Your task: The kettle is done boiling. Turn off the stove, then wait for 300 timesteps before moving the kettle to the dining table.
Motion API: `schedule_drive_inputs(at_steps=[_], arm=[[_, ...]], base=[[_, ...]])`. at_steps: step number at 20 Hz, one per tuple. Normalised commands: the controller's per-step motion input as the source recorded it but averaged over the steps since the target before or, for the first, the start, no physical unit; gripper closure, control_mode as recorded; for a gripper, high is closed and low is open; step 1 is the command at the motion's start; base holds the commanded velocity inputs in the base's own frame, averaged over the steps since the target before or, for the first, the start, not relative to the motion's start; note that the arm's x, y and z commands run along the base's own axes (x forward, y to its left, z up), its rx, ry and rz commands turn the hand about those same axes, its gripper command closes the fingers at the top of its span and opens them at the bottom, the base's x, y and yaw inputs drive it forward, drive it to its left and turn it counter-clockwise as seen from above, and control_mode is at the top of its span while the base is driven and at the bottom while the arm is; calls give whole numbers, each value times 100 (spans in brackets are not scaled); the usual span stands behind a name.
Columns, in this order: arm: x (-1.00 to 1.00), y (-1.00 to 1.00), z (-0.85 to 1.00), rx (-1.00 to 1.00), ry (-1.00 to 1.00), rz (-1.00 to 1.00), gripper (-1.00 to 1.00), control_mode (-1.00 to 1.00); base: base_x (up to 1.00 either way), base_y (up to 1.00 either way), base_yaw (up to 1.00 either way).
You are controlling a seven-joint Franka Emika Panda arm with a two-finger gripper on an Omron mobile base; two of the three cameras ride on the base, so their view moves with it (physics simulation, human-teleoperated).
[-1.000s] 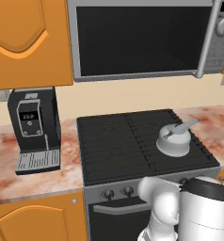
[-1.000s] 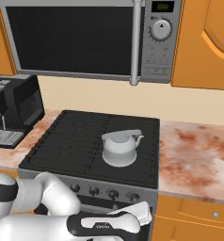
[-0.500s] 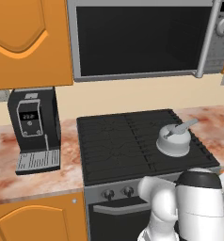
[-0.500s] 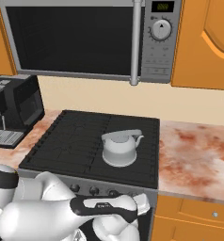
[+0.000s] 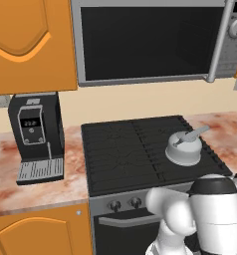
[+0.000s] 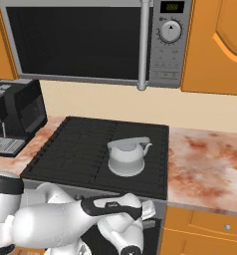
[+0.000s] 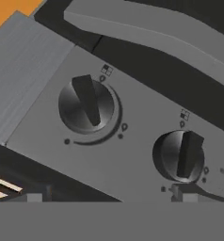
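Small silver-grey domed metal kettle [image 5: 183, 148] sits on black stove [image 5: 125, 149], front right part of grated cooktop, handle slanting up toward back right. Gripper [image 7: 107, 195] down at stove's grey front panel, jaws spread wide, nothing held, facing two round dark knobs [image 7: 87, 104] just ahead.

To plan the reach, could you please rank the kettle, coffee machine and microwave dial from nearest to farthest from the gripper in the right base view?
With the gripper low at the stove's front:
1. Kettle, on the cooktop just above it.
2. Coffee machine, far left on the counter.
3. Microwave dial, high above.
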Motion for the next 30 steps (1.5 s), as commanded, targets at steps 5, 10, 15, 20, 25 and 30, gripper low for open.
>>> schedule_drive_inputs(at_steps=[5, 10, 15, 20, 25, 30], arm=[[2, -27, -38, 2, 0, 0, -100, -100], [0, -31, -31, 2, 0, 0, -100, -100], [0, -28, -18, 0, -3, 0, -100, -100], [0, -11, -9, 0, -4, 0, -100, -100], [2, 6, 0, 0, -5, 0, -100, -100], [7, 3, 0, 0, 0, 0, -100, -100]], base=[[0, 0, 0], [0, 0, 0], [0, 0, 0], [0, 0, 0], [0, 0, 0], [0, 0, 0]])
